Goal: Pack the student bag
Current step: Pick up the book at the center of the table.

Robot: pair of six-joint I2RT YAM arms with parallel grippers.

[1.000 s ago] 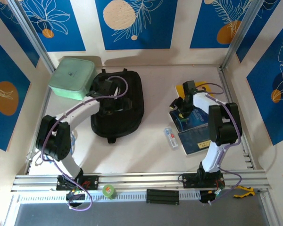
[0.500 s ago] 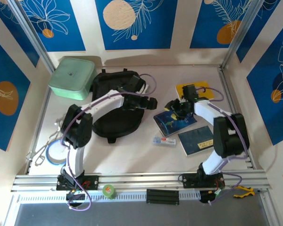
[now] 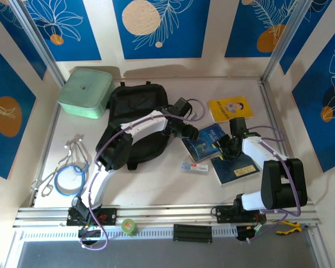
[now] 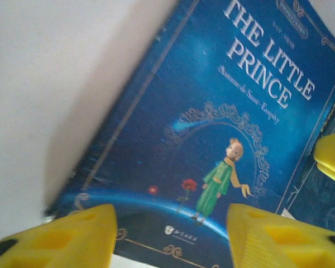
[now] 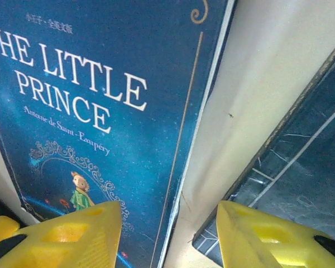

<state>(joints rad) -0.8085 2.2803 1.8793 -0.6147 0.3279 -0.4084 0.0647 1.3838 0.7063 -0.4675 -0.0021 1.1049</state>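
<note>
Bag (image 3: 135, 103): left of worktop's centre, partly hidden under my left arm (image 3: 148, 120). Left gripper (image 3: 187, 130) just right of it, fingers apart over book (image 4: 212, 139). Right gripper (image 5: 168, 234) likewise apart.

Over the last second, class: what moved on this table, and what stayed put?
The left tool swung right, off the backpack, to the left edge of the blue book. The right tool drew back to its right edge. The blue book slid left toward the backpack; the small box turned and shifted left. Backpack, green box and dark book stayed.
</note>
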